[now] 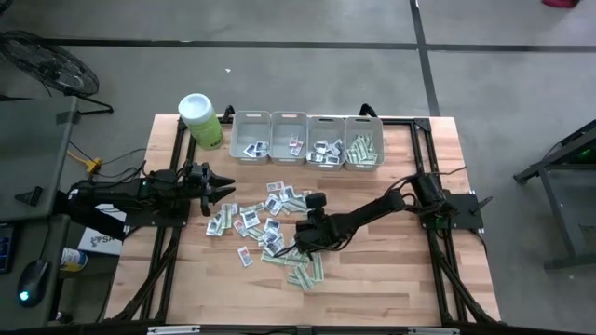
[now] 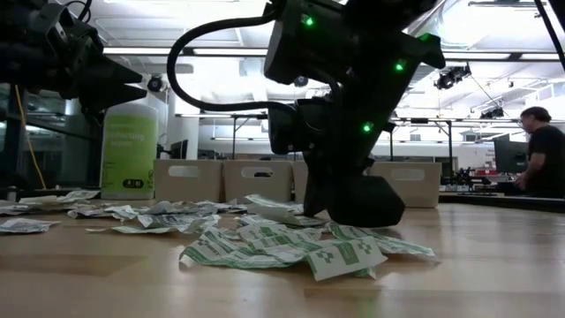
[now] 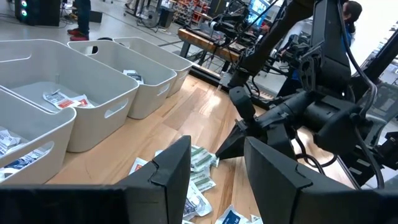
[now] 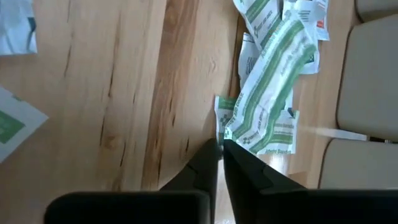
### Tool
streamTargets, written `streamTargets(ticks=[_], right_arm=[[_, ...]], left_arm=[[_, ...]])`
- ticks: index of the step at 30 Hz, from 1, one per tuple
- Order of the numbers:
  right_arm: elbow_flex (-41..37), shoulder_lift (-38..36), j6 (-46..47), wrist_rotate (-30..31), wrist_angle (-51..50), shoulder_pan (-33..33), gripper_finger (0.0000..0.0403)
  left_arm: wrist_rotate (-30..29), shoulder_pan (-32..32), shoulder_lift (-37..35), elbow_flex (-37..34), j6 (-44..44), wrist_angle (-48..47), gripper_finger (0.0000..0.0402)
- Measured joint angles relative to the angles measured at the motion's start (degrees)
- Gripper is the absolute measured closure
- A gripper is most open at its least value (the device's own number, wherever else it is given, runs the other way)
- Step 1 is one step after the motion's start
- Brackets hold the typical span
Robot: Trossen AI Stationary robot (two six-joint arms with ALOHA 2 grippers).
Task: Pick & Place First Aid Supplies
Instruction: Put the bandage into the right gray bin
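Observation:
Small flat packets (image 1: 265, 223) lie scattered in a pile at mid-table, squarish white ones and longer green-and-white strips (image 2: 282, 252). My right gripper (image 1: 298, 247) is down at the near end of the pile, fingers (image 4: 208, 165) shut on the end of a green-and-white strip packet (image 4: 273, 81); the low view shows it low over the table (image 2: 353, 208). My left gripper (image 1: 223, 191) hovers open above the table, left of the pile, its fingers pointing toward the right arm (image 3: 217, 180). My right gripper pinches a green-and-white strip packet by the corner of one end (image 4: 225, 132), only at the fingertips, coming from above and slanting down. The rest of the strip lies flat on the wood and on neighbouring packets, running away from the fingers.
Four grey bins (image 1: 307, 140) stand in a row at the far edge, each with a few packets inside. A lime-green canister with a white lid (image 1: 200, 119) stands left of them. Bare wood lies near the front edge (image 1: 372, 288). A person (image 2: 543, 159) is in the room behind.

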Motion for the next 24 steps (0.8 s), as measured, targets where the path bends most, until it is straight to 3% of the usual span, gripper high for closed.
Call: streamTargets(ticks=[10,24], right_arm=[[0.09,-0.17,0.74,-1.06,0.11,-0.02,0.0313],[0.13,-0.2,9.7,-2.37,-0.46,0.08,0.0315]], left_arm=[[0.0,-0.01,-0.01,-0.01,0.01,0.0,0.0252],[-0.02,-0.02,-0.02,-0.01,0.01,0.0,0.0252]])
